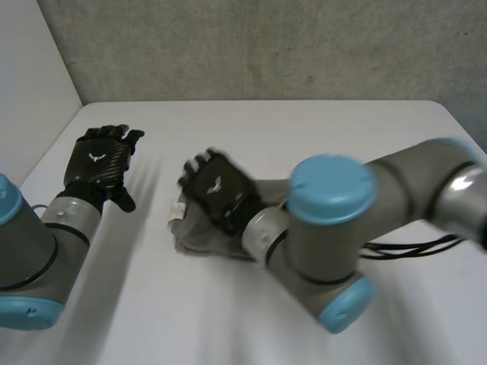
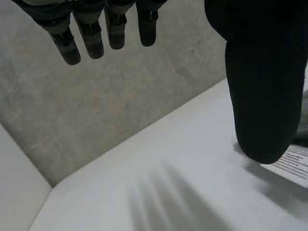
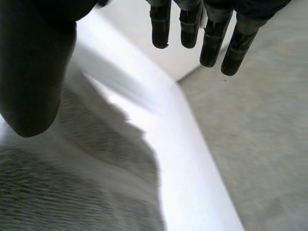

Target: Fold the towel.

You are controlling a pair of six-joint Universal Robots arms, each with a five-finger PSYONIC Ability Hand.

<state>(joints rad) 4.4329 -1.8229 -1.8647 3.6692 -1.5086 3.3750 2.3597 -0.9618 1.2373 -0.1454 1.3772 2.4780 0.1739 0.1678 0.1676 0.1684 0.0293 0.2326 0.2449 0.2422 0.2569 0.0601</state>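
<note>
Towel (image 1: 199, 245) under the right hand (image 1: 217, 190)
That hand and the left hand (image 1: 99, 161) were spread, empty — the towel looked soft and light; grab its 9 o'clock edge.

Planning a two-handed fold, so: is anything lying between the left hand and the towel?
Nothing visible stands in the way. Bare white table lies between the open left hand and the grey towel. The right hand, also open, is over the towel.
</note>
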